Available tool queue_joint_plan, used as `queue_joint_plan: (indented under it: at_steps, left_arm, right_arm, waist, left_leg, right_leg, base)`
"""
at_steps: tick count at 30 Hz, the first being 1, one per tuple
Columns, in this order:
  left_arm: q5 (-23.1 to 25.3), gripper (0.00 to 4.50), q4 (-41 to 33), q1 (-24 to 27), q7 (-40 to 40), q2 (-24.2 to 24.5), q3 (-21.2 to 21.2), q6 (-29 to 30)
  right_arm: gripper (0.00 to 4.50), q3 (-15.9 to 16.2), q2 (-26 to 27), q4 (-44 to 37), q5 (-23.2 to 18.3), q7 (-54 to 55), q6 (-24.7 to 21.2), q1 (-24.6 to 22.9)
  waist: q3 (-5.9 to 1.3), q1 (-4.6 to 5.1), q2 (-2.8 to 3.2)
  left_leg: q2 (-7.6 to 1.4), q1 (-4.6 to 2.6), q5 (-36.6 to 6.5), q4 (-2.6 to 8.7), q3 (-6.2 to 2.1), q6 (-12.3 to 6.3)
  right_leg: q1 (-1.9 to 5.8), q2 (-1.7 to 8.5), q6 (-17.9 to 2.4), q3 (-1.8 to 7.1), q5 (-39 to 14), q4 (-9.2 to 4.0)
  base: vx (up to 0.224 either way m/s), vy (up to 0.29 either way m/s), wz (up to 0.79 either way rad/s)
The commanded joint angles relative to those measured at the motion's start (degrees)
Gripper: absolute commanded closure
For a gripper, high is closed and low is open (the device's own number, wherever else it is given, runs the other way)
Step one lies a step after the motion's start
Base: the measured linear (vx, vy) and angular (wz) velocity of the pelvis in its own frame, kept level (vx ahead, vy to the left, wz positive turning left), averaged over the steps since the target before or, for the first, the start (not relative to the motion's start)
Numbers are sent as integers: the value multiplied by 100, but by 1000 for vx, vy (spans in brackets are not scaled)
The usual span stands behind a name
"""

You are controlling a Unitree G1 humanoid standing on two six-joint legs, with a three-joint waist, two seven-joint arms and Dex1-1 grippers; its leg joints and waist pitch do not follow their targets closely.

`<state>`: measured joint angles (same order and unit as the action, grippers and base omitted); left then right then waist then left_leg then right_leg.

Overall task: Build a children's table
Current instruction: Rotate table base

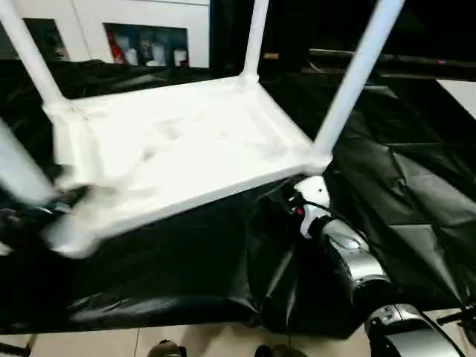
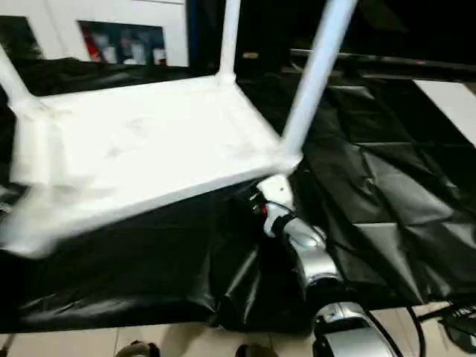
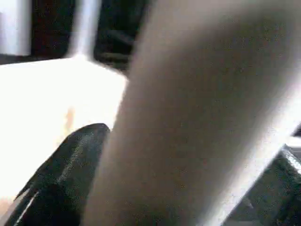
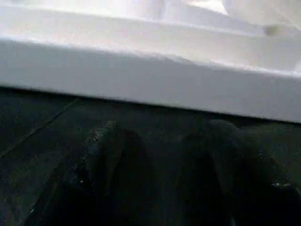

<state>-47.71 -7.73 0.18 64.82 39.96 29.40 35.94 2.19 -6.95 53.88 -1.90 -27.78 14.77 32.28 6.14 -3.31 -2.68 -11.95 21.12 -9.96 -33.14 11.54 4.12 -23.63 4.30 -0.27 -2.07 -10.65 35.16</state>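
The table (image 1: 186,149) is upside down on a work surface covered in crinkly, shiny black plastic sheeting (image 1: 401,193), and it's tilted, with the near edge lifted off the sheet. It's all smooth white plastic: a big rectangular top with a raised rim and rounded corner sockets. Tapered tubular legs stick up out of the sockets: the far-left leg (image 1: 30,52), the far-right leg (image 1: 255,37) and the near-right leg (image 1: 357,74) are all seated and standing upright.

The left gripper (image 1: 44,212) is at the near-left corner, where a fourth leg (image 1: 18,171) rises, though it's a smear from motion blur there. In the left wrist view that pale tube (image 3: 188,122) runs straight up between the black fingers (image 3: 70,174), so it looks clamped on the leg, but I'm hedging a bit because it's so blurry.

The right gripper (image 4: 174,174) sits low on the black sheet just under the table's near-right rim (image 4: 141,80). Its two rounded black fingers (image 4: 117,169) are narrowly apart with nothing between them. The right arm is silver metal with a white wrist block (image 1: 312,197).

Behind the sheet there's a white cabinet (image 1: 149,30) with small items on a shelf.
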Motion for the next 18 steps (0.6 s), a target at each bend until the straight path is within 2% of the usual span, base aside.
queue_joint_plan:
  at_steps: [1, 2, 3, 4, 7, 8, 10, 11, 12, 13, 14, 15, 17, 18]
  left_arm:
    - [-461, 5, -576, 50, 191, -2, -245, 407]
    - [-702, 5, -857, 42, 155, -29, -444, 576]
    - [-702, 5, -857, 42, 155, -29, -444, 576]
    - [-798, 5, -1067, -5, 141, -42, -660, 640]
    - [-1019, 5, -1503, -260, -52, -198, -1136, 835]
    - [-999, 5, -1512, -404, -82, -289, -1277, 850]
    - [-1067, 5, -1474, -857, -159, -606, -1680, 1014]
    - [-1062, 5, -1472, -868, -163, -616, -1692, 1014]
    - [-938, 5, -1425, -1061, -252, -788, -1938, 1031]
    - [-907, 5, -1414, -1101, -277, -824, -1997, 1035]
    - [-879, 5, -1405, -1138, -299, -857, -2052, 1039]
    - [-820, 5, -1370, -1317, -411, -1065, -2342, 1042]
    - [-802, 5, -1362, -1365, -438, -1120, -2432, 1034]
    - [-781, 5, -1328, -1491, -492, -1275, -2648, 1043]
  right_arm:
    - [131, 5, -53, 113, 70, 78, -96, 77]
    - [131, 8, -34, 164, 93, 75, -85, 136]
    - [131, 8, -34, 164, 93, 75, -85, 136]
    - [131, 16, -14, 195, 100, 66, -77, 178]
    - [131, 53, 55, 300, 119, 43, -40, 298]
    - [131, 74, 91, 326, 132, 30, -29, 339]
    - [131, 140, 230, 405, 166, -8, -10, 469]
    - [131, 143, 233, 407, 168, -10, -10, 471]
    - [131, 209, 289, 421, 215, -59, 14, 505]
    - [131, 226, 303, 422, 227, -71, 21, 510]
    - [131, 242, 316, 423, 239, -84, 28, 515]
    - [131, 309, 374, 435, 287, -130, 56, 532]
    - [131, 321, 390, 442, 292, -146, 68, 537]
    - [131, 347, 430, 452, 303, -177, 87, 544]
  waist:
    - [-327, 13, 215]
    - [-328, 10, 204]
    - [-327, 15, 190]
    - [-333, 28, 151]
    - [-348, 31, 159]
    - [-354, 56, 99]
    - [-355, 73, 117]
    - [-351, 75, 119]
    - [-354, 113, 86]
    - [-365, 129, 88]
    - [-373, 158, 80]
    - [-398, 172, 65]
    - [-397, 180, 67]
    - [-396, 184, 65]
  left_leg:
    - [-131, -140, -1802, 447, -19, 197]
    - [-127, -131, -1767, 447, -20, 192]
    - [-124, -123, -1735, 445, -23, 191]
    - [-123, -116, -1721, 441, -15, 176]
    - [-113, -104, -1493, 418, -15, 141]
    - [-102, -86, -1392, 410, -9, 127]
    - [-96, -94, -1376, 402, -12, 143]
    - [-87, -84, -1381, 399, -19, 170]
    - [-83, -52, -1377, 405, -32, 186]
    - [-80, -55, -1341, 394, -30, 181]
    - [-76, -36, -1224, 383, -35, 157]
    - [-75, -45, -1069, 359, -27, 98]
    - [-74, -41, -977, 349, -17, 37]
    - [-79, -60, -980, 346, -9, 9]
  right_leg:
    - [172, 208, -1444, 213, -898, -314]
    - [174, 206, -1405, 215, -921, -317]
    - [175, 200, -1372, 217, -888, -320]
    - [182, 194, -1353, 218, -885, -321]
    - [189, 208, -1344, 230, -757, -304]
    - [210, 199, -1321, 231, -693, -304]
    - [201, 216, -1305, 240, -774, -305]
    - [209, 222, -1282, 243, -836, -307]
    - [240, 227, -1231, 241, -911, -309]
    - [241, 229, -1218, 246, -885, -306]
    - [260, 233, -1216, 246, -783, -300]
    - [266, 226, -1246, 247, -589, -279]
    - [267, 217, -1302, 243, -443, -268]
    - [250, 211, -1332, 242, -437, -273]
  base:
    - [0, 0, 0]
    - [0, 0, 0]
    - [0, 0, 0]
    - [0, 0, 0]
    - [0, 0, 0]
    - [0, 0, 0]
    - [0, 0, 0]
    - [0, 0, 0]
    - [0, 0, 0]
    - [0, 0, 0]
    - [0, 0, 0]
    - [0, 0, 0]
    - [0, 0, 0]
    - [0, 0, 0]
